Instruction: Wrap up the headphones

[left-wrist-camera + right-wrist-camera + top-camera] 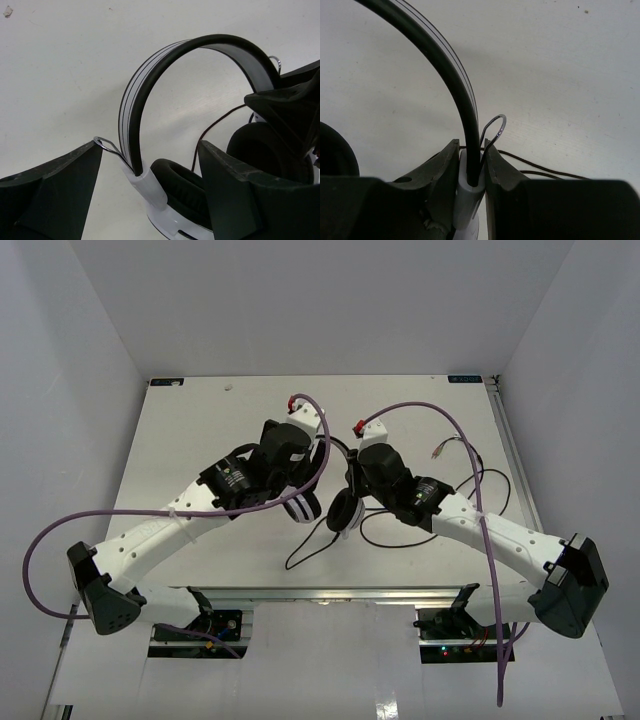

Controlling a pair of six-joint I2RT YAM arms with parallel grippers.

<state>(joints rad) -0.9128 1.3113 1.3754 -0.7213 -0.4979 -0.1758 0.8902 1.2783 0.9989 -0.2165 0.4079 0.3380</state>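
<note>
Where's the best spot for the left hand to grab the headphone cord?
Take the loose cord where it trails flat on the table toward the near edge. Come straight down, left hand across the strand: it's thin and lies clear of the headphones.

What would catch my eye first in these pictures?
White headphones stand out in the middle of the table. The right gripper is pinched shut on one end of the headband, while the left gripper stands open around the other end. A thin black cord trails loose across the table.
</note>
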